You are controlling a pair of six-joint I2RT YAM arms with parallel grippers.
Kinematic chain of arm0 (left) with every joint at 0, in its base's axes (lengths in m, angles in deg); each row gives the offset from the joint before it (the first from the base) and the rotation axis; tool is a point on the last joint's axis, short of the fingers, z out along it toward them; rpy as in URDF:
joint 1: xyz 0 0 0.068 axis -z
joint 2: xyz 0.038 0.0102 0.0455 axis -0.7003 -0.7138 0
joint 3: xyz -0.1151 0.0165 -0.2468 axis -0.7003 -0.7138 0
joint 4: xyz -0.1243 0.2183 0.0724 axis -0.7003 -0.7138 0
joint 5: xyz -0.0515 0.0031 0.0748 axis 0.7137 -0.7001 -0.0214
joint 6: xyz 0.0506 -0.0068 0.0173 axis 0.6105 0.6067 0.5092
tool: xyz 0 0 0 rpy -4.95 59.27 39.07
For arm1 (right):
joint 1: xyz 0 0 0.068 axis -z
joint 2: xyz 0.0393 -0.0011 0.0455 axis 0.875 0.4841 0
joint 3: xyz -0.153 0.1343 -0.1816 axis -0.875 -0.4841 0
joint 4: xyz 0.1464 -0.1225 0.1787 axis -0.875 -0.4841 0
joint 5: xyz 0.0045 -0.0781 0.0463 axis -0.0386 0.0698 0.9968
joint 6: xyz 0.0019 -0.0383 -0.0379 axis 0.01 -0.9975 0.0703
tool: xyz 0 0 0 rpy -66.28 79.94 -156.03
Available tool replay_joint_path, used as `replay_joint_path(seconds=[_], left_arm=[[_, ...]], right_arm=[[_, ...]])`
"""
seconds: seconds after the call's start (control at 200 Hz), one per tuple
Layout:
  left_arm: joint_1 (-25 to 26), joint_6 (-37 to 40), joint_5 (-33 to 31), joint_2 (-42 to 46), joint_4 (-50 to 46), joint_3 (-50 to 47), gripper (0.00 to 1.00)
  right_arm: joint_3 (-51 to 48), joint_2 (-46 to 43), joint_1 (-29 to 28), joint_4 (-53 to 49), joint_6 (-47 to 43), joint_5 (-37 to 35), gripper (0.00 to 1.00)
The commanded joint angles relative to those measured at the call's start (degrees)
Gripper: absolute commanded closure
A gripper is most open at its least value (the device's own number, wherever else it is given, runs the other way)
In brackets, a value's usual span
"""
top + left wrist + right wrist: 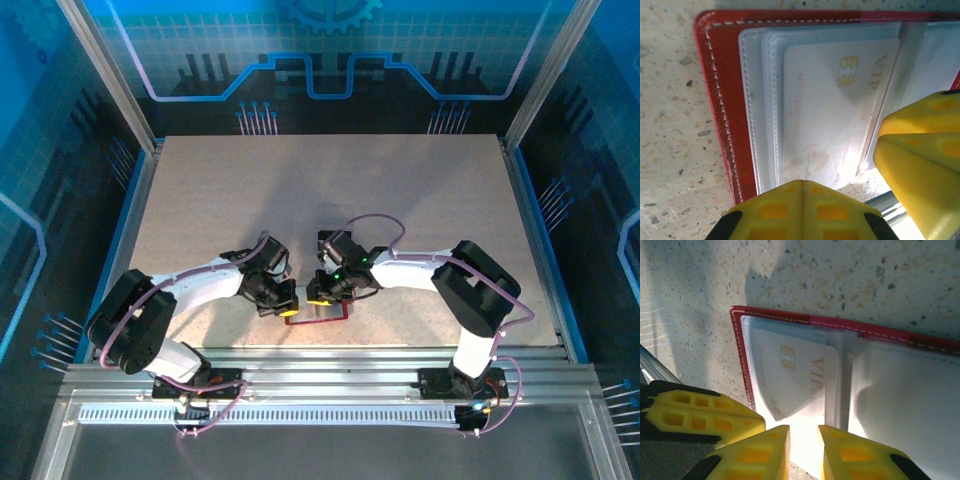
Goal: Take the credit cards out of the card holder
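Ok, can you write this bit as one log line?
card holder: open on table | white card: inside holder | left gripper: shut, at holder edge | right gripper: narrow gap, grip unclear

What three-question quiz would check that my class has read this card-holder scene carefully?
1. True or false: the card holder lies open on the table.
2. Which word is printed on the credit card showing inside it? A) VIP B) BANK C) PASS
3. Fill in the blank: the jaws of the left gripper are ____.

Key: 1 true; 2 A; 3 shut.
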Motion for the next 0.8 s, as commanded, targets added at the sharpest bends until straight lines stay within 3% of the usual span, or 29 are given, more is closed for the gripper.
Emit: replay_joint_path(seconds=[0.0,0.355,0.795], left_arm=[[-0.2,1.4,0.3,-0.4,-1.3,-0.7,0.98],[-0.2,1.2,-0.1,0.4,-1.6,-1.2,0.98],[-0.3,1.2,-0.2,0.3,-1.5,-1.4,0.98]], right_arm=[[-1.0,1.4,-0.2,0.1,0.8,0.8,0.79],[-1.8,1.1,-0.2,0.8,1.1,0.1,0.79],[0.7,-1.1,-0.4,-6.7,-2.0,-4.9,0.79]])
